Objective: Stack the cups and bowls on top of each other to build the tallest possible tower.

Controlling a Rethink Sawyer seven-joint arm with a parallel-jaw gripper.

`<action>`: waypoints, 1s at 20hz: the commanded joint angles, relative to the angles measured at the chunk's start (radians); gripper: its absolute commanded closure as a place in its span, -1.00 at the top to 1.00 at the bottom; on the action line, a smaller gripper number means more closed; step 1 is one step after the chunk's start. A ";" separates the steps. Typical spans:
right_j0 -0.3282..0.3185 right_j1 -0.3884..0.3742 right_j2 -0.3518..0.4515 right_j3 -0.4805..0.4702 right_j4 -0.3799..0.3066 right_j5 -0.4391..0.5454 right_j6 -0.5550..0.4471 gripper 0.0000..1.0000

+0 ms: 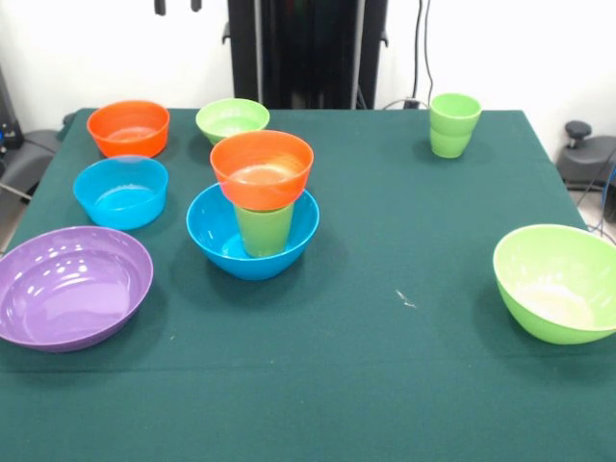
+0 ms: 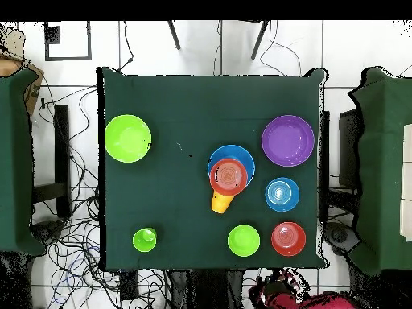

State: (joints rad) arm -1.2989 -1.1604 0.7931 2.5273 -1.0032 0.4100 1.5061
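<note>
- tower (image 1: pixel 260 207): blue bowl (image 1: pixel 219 241) as base, green cup (image 1: pixel 263 229) standing in it, orange bowl (image 1: pixel 262 168) on the cup; three tiers, left of worktop centre
- step, judged: between placements; a fourth piece is due
- gripper (image 1: pixel 177 6): only dark tips at the top edge, drawn back, holding nothing; apart or together, cannot tell
- next move, judged: fetch the stacked green cups (image 1: pixel 454 124) at the far right, lower gently, as the orange bowl looks tilted
- loose bowls: purple (image 1: pixel 72 286), light blue (image 1: pixel 120 192), orange (image 1: pixel 128 127), small lime (image 1: pixel 232 119), large lime (image 1: pixel 558 282)
- worktop (image 1: pixel 385 366): dark green cloth, one pale speck
- room: white wall, tiled floor with cables
</note>
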 commanded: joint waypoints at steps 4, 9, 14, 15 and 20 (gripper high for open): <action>0.218 0.180 -0.359 -0.028 -0.382 -0.188 0.424 1.00; 0.338 0.229 -0.488 -0.082 -0.517 -0.256 0.564 1.00; 0.427 0.226 -0.561 -0.080 -0.564 -0.289 0.653 1.00; 0.448 0.225 -0.578 -0.080 -0.574 -0.296 0.674 1.00; 0.544 0.244 -0.657 -0.107 -0.614 -0.336 0.774 1.00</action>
State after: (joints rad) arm -0.8540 -0.9797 0.2495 2.5238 -1.5121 0.1524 2.0580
